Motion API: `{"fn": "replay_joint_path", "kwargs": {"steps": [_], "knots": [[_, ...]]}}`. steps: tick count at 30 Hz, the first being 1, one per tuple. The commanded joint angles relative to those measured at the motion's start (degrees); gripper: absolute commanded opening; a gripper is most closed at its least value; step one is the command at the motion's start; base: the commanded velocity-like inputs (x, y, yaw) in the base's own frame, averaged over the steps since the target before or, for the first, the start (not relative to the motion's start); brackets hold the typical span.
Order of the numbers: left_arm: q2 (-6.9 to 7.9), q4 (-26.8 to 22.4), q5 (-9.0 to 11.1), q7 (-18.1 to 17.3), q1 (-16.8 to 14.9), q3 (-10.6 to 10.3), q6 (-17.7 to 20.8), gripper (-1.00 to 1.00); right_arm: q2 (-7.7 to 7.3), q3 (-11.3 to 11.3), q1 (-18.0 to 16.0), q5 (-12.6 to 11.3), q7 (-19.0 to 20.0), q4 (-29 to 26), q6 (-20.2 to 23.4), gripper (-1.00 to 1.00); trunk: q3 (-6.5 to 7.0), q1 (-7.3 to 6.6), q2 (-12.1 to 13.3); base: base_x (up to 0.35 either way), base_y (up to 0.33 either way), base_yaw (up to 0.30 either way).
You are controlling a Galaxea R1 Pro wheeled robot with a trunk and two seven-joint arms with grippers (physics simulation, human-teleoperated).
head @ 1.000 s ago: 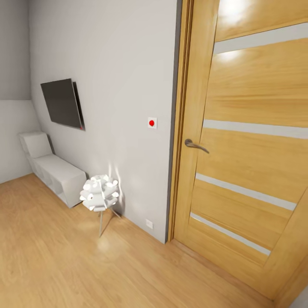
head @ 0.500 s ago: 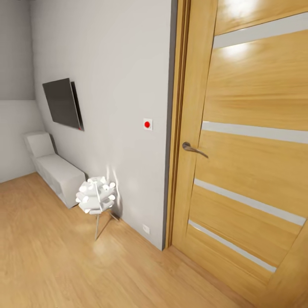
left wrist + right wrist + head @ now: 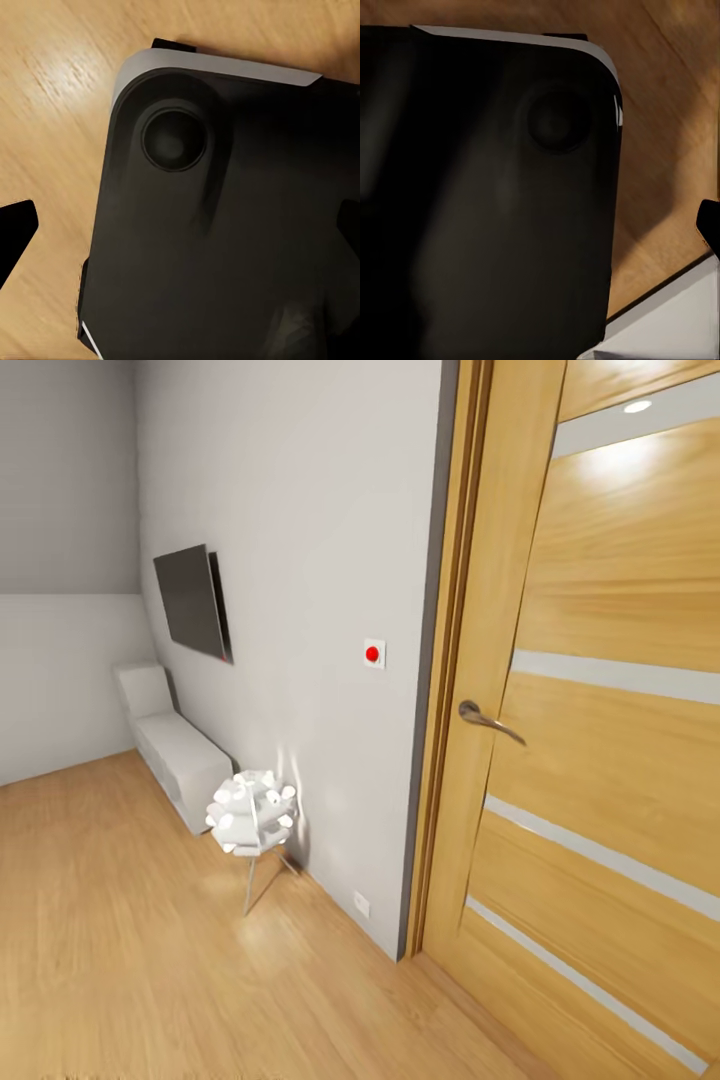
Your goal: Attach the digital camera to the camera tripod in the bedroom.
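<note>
We're in transit: neither camera nor tripod is in view, just one closed wooden door (image 3: 600, 760) with one lever handle (image 3: 488, 718). Left of the door, one red-dot wall switch (image 3: 374, 653), one dark wall screen (image 3: 192, 603) and one white lamp (image 3: 252, 813) hug the wall, leaving floor free. Both wrist cameras look down on the robot's black base (image 3: 217, 225); I cannot tell either tool's state.

- The door (image 3: 610, 740) is glossy honey-coloured wood with pale glossy strips and a metal handle (image 3: 488, 719).
- The floor (image 3: 120, 940) is smooth light wood.
- The wall (image 3: 300, 560) is matt grey.
- The robot base (image 3: 225, 225) looks like matt black plastic.
</note>
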Motion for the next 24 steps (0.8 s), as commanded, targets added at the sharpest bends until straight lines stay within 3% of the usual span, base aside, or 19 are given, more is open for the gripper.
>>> {"fn": "replay_joint_path", "kwargs": {"steps": [1, 11, 19, 24], "knots": [[-0.02, 0.0, 0.2, 0.0, 0.0, 0.4, -0.1, 1.00, 0.00, 0.1, 0.0, 0.0, 0.0, 0.0, -0.2, 1.00, -0.04, 0.01, 0.0, 0.023, -0.031, 0.267], [0.08, 0.0, 0.9, 0.1, 0.0, 0.4, -0.1, 1.00, -0.02, 0.1, 0.0, 0.1, 0.0, 0.0, -0.2, 1.00, -0.04, 0.01, 0.0, 0.006, -0.008, 0.268], [0.21, 0.1, 6.2, -0.1, 0.0, 0.2, -0.1, 1.00, -0.02, 0.1, 0.0, 0.1, 0.0, 0.0, -0.2, 1.00, -0.04, 0.01, 0.0, 0.000, -0.001, 0.268], [0.24, 0.1, 8.2, -0.2, 0.0, 0.1, -0.1, 1.00, -0.02, 0.1, 0.0, 0.1, 0.0, 0.0, -0.2, 1.00, -0.04, 0.01, 0.0, 0.000, 0.000, 0.268]]}}
